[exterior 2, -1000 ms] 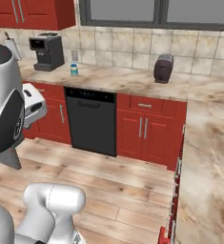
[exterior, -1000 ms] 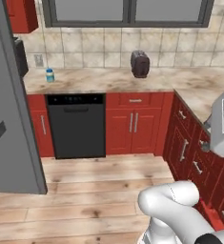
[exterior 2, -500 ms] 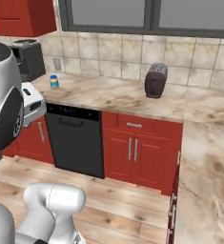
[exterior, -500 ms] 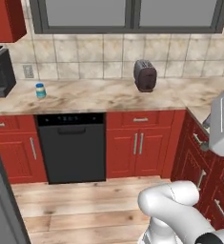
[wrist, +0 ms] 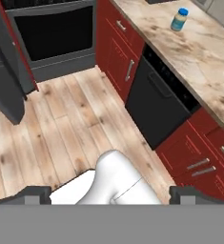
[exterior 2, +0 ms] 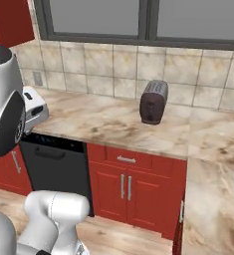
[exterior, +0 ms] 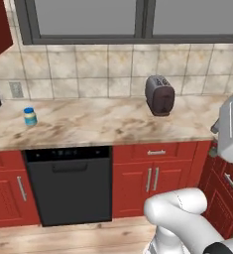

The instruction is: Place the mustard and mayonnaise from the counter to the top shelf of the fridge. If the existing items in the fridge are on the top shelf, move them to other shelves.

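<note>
The mayonnaise [exterior: 30, 117] is a small blue-lidded jar standing alone on the beige marbled counter [exterior: 98, 126], near its left end; in the hand view the mayonnaise [wrist: 179, 19] sits at the top right on the counter [wrist: 204, 57]. My gripper [wrist: 112, 194] is open and holds nothing, its two dark fingertips [wrist: 37, 193] far apart. It hangs over the wooden floor, well away from the jar. A grey, red-edged side of the fridge [wrist: 11, 81] stands at the left of the hand view. The mustard and the existing items are out of view.
A dark toaster [exterior: 159, 95] stands on the counter by the tiled wall, also in the right base view as the toaster [exterior 2: 154, 101]. A black dishwasher [exterior: 68, 183] sits under the counter between red cabinets [exterior: 155, 173]. The counter turns a corner at the right [exterior 2: 218, 189].
The whole picture has shifted: the base has driven and turned, so the cameras now face the counter and toaster closer up. The grey fridge panel has left the left base view. The gripper stays open.
</note>
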You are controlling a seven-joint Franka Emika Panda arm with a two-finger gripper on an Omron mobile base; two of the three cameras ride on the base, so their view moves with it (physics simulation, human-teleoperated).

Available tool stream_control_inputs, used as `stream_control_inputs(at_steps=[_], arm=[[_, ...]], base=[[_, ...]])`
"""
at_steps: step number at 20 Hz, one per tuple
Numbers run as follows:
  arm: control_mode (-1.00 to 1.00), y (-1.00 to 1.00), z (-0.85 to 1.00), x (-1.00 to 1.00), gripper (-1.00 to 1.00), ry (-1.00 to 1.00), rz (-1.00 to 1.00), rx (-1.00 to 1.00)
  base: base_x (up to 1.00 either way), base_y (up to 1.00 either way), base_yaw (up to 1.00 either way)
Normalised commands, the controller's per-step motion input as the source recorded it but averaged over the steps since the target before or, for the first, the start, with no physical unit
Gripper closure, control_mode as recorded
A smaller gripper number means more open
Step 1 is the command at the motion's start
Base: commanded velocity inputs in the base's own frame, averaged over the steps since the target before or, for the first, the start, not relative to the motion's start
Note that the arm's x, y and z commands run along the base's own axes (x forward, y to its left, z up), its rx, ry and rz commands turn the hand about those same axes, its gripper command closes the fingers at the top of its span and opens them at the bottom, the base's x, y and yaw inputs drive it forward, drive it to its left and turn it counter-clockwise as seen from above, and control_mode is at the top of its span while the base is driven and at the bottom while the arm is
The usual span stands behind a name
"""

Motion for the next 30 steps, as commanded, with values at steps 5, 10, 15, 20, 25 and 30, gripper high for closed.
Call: stream_control_inputs(at_steps=[5, 10, 15, 20, 25, 30], arm=[[1.0, 0.0, 0.0, 0.0, -1.0, 0.0, 0.0, 0.0], [1.0, 0.0, 0.0, 0.0, -1.0, 0.0, 0.0, 0.0], [1.0, 0.0, 0.0, 0.0, -1.0, 0.0, 0.0, 0.0], [1.0, 0.0, 0.0, 0.0, -1.0, 0.0, 0.0, 0.0], [1.0, 0.0, 0.0, 0.0, -1.0, 0.0, 0.0, 0.0], [1.0, 0.0, 0.0, 0.0, -1.0, 0.0, 0.0, 0.0]], base=[[1.0, 0.52, -0.16], [0.93, 0.96, -0.17], [0.7, 0.86, -0.11], [0.1, 0.5, -0.01], [-0.07, 0.22, 0.01], [0.14, 0.22, 0.0]])
